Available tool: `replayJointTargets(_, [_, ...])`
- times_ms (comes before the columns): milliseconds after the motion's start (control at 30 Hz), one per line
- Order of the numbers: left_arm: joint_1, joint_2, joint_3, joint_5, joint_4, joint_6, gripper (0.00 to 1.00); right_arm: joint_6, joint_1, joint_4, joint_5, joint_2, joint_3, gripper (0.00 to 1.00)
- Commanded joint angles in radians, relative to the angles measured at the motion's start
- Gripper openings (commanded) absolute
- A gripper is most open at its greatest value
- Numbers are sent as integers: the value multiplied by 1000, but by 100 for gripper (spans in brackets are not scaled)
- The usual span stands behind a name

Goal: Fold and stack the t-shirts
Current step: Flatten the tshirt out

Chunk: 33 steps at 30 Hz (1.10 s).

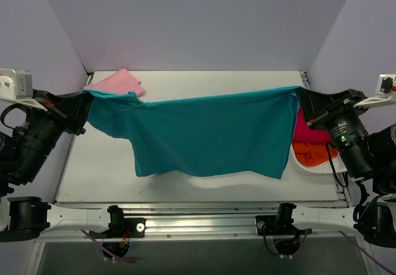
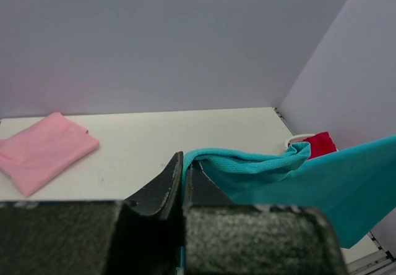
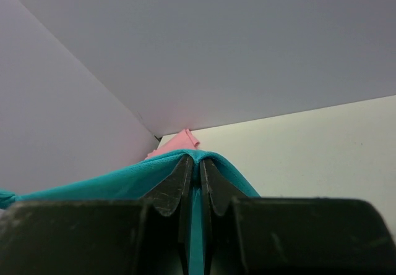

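The teal t-shirt (image 1: 210, 133) hangs stretched across the table, held up between both arms. My left gripper (image 1: 85, 102) is shut on its left corner; the left wrist view shows the teal cloth (image 2: 260, 170) pinched at my left gripper (image 2: 184, 164). My right gripper (image 1: 301, 96) is shut on its right corner; the cloth (image 3: 111, 182) drapes over my right gripper (image 3: 198, 164). The light pink t-shirt (image 1: 117, 83) lies folded at the back left, also in the left wrist view (image 2: 43, 151). The magenta t-shirt (image 1: 309, 133) and orange t-shirt (image 1: 312, 153) lie at the right.
The magenta and orange shirts rest on a white tray (image 1: 307, 167) at the table's right edge. Purple walls (image 1: 198, 21) close in the back and sides. The white table (image 1: 99, 176) shows below the hanging shirt.
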Motion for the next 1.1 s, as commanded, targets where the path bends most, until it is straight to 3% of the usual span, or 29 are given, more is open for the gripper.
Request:
replayJointTargets(0, [-5,64,75,19,140,153,2,-91,3,5,62,47,58,0])
replayJointTargets(267, [-6,72,-41,-67,307,240,2,-81,5,-18,386,156,47,0])
replayJointTargets(467, [20,70,-210,-35,370,226,2,-29,-21,9,457,225,-51,0])
replayJointTargets(533, [95,64,-258,24,373,175,2,-1,-129,14,382,257,-82,0])
replayJointTargets(567, [139,64,-309,137,367,154,2,7,-195,28,316,265,-106,0])
replayJointTargets(600, [252,67,-339,211,369,117,2,23,-266,41,161,277,-161,0])
replayJointTargets(667, [390,82,-402,357,388,46,2,31,-459,119,14,298,-237,0])
replayJointTargets(700, [537,105,-466,502,425,8,2,42,-584,190,-119,321,-310,0])
replayJointTargets(867, [926,254,-606,915,615,-130,2,76,-832,368,-411,517,-409,0])
replayJointTargets(933, [1020,385,-585,960,655,-139,2,70,-863,414,-424,660,-362,0])
replayJointTargets(1000, [1034,511,-508,930,610,-112,2,54,-897,407,-433,729,-299,0])
replayJointTargets(1067, [1029,506,-450,902,589,-64,2,25,-908,430,-433,737,-266,0])
